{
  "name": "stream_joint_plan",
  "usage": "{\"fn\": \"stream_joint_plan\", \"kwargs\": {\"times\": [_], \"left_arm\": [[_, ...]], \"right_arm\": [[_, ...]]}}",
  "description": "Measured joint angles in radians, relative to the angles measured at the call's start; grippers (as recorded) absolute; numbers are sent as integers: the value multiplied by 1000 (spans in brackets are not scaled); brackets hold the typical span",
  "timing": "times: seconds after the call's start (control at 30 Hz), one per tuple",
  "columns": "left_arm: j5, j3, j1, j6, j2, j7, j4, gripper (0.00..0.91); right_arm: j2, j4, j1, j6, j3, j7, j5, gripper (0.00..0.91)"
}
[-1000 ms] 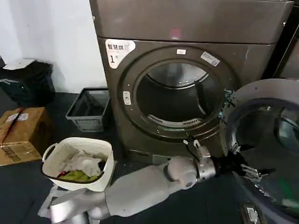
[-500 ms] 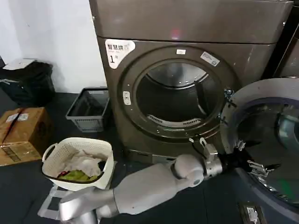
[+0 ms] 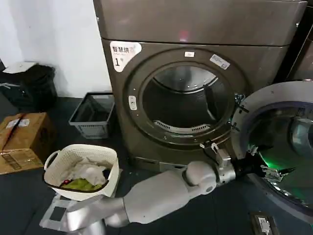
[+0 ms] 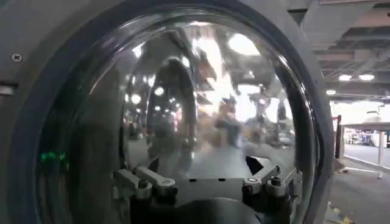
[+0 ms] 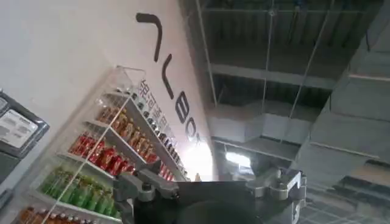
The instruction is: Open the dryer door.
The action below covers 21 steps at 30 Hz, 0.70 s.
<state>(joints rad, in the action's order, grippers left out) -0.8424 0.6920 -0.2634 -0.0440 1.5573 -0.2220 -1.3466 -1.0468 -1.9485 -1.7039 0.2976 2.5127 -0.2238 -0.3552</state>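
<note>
Door stands swung wide open at the right of the dryer, hinged on that side, its chrome rim and dark glass turned out toward the room. The drum mouth is fully uncovered, round and dark, with a white sticker marked "1" on the bronze-grey front up and to its left.

The left arm reaches low across the front of the machine from the left, its hand up against the lower inner face of the door, fingers spread apart and gripping nothing. A green glow lies on the glass just beside it. From the left wrist, the same hand sits close before the bulging glass, fingers parted, with room lights reflected in the pane.

The right hand points up toward a ceiling and a wall with shelves of bottles, its fingers spread and empty.

On the floor left of the dryer sit a white basket of laundry, a grey crate against the wall, a cardboard box and a black bag.
</note>
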Motion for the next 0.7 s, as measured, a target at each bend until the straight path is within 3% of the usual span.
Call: {"fn": "stream_joint_plan", "kwargs": {"times": [0.7], "left_arm": [[10, 30, 19, -11, -34, -5, -28, 907]], "right_arm": [[9, 5, -6, -1, 16, -7, -3, 907]]}}
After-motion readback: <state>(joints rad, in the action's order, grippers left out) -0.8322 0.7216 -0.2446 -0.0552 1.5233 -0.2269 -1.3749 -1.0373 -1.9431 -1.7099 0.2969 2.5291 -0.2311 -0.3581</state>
